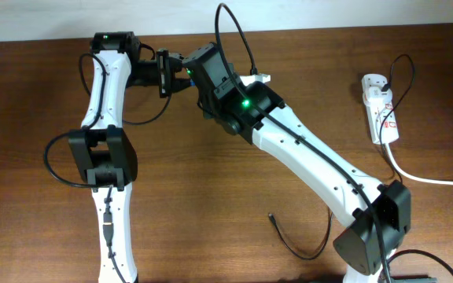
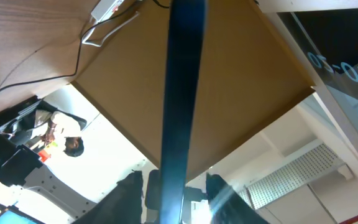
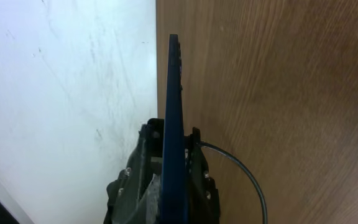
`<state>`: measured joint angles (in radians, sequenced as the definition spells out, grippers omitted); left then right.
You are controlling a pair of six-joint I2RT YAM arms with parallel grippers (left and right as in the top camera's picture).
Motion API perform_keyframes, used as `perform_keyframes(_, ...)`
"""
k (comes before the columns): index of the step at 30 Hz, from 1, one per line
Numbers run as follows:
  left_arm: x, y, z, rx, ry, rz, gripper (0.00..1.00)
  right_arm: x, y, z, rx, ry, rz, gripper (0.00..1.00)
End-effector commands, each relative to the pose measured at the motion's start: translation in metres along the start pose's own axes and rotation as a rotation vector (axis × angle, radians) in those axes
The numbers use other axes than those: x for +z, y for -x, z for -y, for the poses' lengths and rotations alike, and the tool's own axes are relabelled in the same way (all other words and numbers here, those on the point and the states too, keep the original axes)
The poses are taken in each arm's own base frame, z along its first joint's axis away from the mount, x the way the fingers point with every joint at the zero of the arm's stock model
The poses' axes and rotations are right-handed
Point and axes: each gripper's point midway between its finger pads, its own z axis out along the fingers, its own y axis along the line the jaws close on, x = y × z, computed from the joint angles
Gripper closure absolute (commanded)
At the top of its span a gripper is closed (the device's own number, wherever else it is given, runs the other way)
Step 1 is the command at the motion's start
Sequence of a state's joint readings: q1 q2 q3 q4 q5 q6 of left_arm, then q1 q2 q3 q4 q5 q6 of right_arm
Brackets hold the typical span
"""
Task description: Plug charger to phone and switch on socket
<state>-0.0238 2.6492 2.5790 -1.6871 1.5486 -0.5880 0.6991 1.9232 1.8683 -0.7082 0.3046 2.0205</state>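
Observation:
The phone (image 3: 174,112) is held edge-on in the air at the back of the table, between both arms; only a blue speck (image 1: 185,76) shows from overhead. My right gripper (image 3: 174,186) is shut on its upper end. My left gripper (image 2: 176,196) has its fingers spread on either side of the phone's edge (image 2: 182,93), apart from it. The charger's thin black cable (image 1: 297,244) lies on the table near the front, its connector tip (image 1: 271,215) free. The white socket (image 1: 380,110) lies at the far right with a black cable looping from its top end.
The socket's thick white cord (image 1: 431,179) runs off the right edge. The socket also shows in the left wrist view (image 2: 107,7). The right arm (image 1: 313,157) stretches diagonally across the table's middle. The left arm (image 1: 104,149) stands along the left side.

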Motion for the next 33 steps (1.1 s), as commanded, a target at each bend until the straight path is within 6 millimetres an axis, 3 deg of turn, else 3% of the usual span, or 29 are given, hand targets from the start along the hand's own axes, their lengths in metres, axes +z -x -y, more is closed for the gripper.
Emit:
perform_keyframes(1, -0.001, -0.004, 0.007, 0.013, -0.023, -0.012, 0.65, -0.022, -0.001, -0.022, 0.029, 0.056, -0.035, 0.96)
perform_keyframes(5, -0.001, -0.004, 0.007, 0.013, -0.023, -0.012, 0.69, -0.022, -0.004, -0.02, 0.028, 0.049, -0.051, 0.96)
perform_keyframes(11, -0.001, -0.004, 0.007, 0.013, -0.023, -0.012, 0.86, -0.022, -0.006, -0.019, 0.027, 0.042, -0.064, 0.96)
perform_keyframes(14, -0.001, -0.004, 0.007, 0.013, -0.023, -0.012, 1.0, -0.022, -0.006, -0.019, 0.023, 0.041, -0.064, 0.96)
perform_keyframes(15, -0.001, -0.004, 0.007, 0.013, -0.023, -0.012, 1.0, -0.022, -0.006, -0.019, 0.023, 0.041, -0.064, 0.95)
perform_keyframes(16, -0.001, -0.004, 0.007, 0.013, -0.023, -0.012, 1.0, -0.022, -0.006, -0.019, 0.015, 0.042, -0.064, 0.91)
perform_keyframes(19, -0.001, -0.004, 0.007, 0.013, -0.023, -0.012, 1.0, -0.022, -0.006, -0.02, -0.054, 0.046, -0.062, 0.53)
perform_keyframes(20, -0.001, -0.004, 0.007, 0.013, -0.023, -0.012, 1.0, -0.023, -0.007, -0.022, -0.089, 0.055, -0.064, 0.3)
perform_keyframes(24, -0.001, -0.004, 0.007, 0.027, -0.023, -0.012, 1.0, -0.031, -0.008, -0.042, -0.31, 0.136, -0.07, 0.02)
perform_keyframes(30, -0.001, 0.003, -0.001, 0.231, 0.028, 0.019, 1.0, -0.076, 0.038, -0.077, -0.882, 0.236, -0.17, 0.02)
perform_keyframes(33, -0.001, 0.003, -0.001, 0.454, 0.03, 0.015, 1.0, -0.084, 0.087, -0.054, -0.954, 0.129, -0.298, 0.02)
